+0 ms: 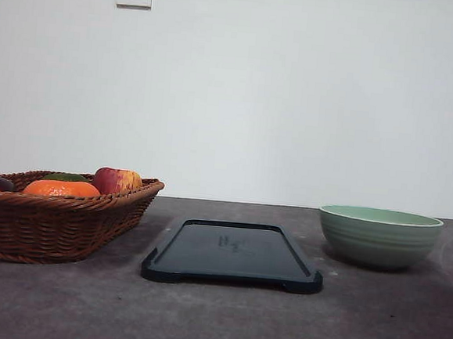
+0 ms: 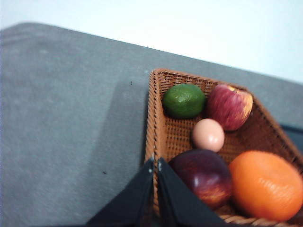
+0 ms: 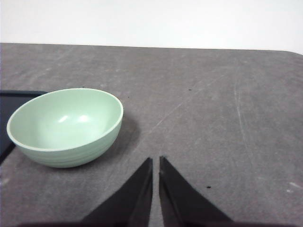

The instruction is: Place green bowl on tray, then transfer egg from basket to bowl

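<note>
The pale green bowl (image 1: 379, 236) stands empty on the table to the right of the dark tray (image 1: 233, 254), apart from it. The tray lies flat in the middle with nothing on it. At the left stands the wicker basket (image 1: 50, 217). In the left wrist view the basket (image 2: 158, 118) holds a small tan egg (image 2: 208, 135) among the fruit. My left gripper (image 2: 155, 162) is shut and hovers over the basket's edge. My right gripper (image 3: 156, 161) is shut above bare table beside the bowl (image 3: 66, 126), not touching it.
A green lime (image 2: 183, 100), a red apple (image 2: 229, 106), a dark red fruit (image 2: 202, 176) and an orange (image 2: 266, 185) lie around the egg in the basket. Grey tabletop runs back to a white wall. The tray's corner (image 3: 7, 101) shows beside the bowl.
</note>
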Controlling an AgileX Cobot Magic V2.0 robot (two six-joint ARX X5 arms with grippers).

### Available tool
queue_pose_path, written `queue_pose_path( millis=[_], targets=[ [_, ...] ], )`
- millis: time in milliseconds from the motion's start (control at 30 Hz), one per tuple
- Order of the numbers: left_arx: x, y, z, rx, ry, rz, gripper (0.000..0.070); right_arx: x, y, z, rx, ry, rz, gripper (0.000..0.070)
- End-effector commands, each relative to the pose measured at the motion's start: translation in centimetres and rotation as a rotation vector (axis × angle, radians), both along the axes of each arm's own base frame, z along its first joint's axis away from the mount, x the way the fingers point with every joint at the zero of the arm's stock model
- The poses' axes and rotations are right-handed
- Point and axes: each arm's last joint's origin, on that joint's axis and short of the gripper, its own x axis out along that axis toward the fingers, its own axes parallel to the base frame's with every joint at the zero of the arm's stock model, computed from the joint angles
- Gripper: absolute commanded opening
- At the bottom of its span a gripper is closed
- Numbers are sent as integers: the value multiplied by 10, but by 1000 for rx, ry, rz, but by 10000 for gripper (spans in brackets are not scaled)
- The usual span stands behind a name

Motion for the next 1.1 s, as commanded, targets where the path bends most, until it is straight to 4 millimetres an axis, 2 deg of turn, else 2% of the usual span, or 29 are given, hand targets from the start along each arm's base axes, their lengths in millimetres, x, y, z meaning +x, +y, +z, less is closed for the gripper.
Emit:
queue_pose_path(
  millis=[0,100,200,500,633,867,1067],
  targets=[
    [1,0,-7,-173,27,30,0,0,0,-1,79,-1,-14,11],
    [1,0,-6,-353,29,59,0,0,0,0,172,0,-31,9],
    [1,0,-4,-403,8,63,0,0,0,1,212,-9,-34,9],
    [1,0,25,-212,-292,2,0,0,0,29,232,-275,-6,7],
    [-2,0,40,-171,-357,-3,0,-2,0,42,233,-291,-4,7],
    [-4,0,74,-141,-285,-4,0,1,0,73,230,-265,-3,7],
    [7,-3,103,-106,-139,-94,0,13,2,98,209,-132,28,7]
  ],
)
